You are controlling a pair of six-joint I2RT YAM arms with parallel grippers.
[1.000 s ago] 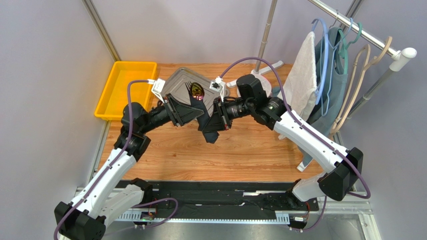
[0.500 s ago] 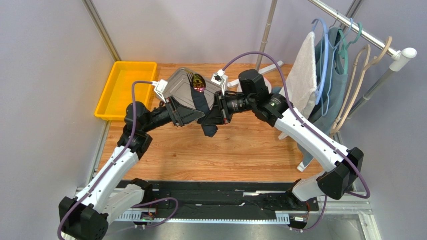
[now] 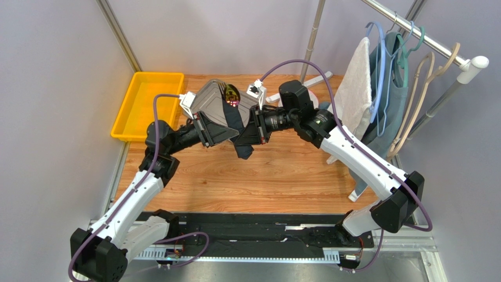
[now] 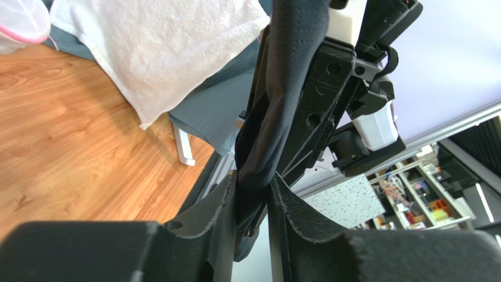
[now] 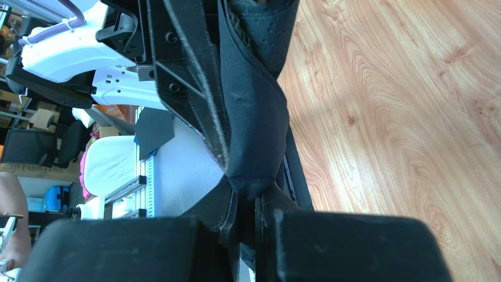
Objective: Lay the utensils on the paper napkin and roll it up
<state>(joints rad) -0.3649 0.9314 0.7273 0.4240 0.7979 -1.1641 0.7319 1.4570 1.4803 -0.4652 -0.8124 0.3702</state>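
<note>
thin black paper napkin hangs twisted above the wooden table, pinched between the nearly closed left gripper and right gripper; grey metal tray holds gold-bowled spoon and purple fork.

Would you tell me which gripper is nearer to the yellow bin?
Left. The left gripper is on the side of the rolled black napkin that faces the yellow bin; the right gripper grips the napkin from the opposite side, farther away.
</note>
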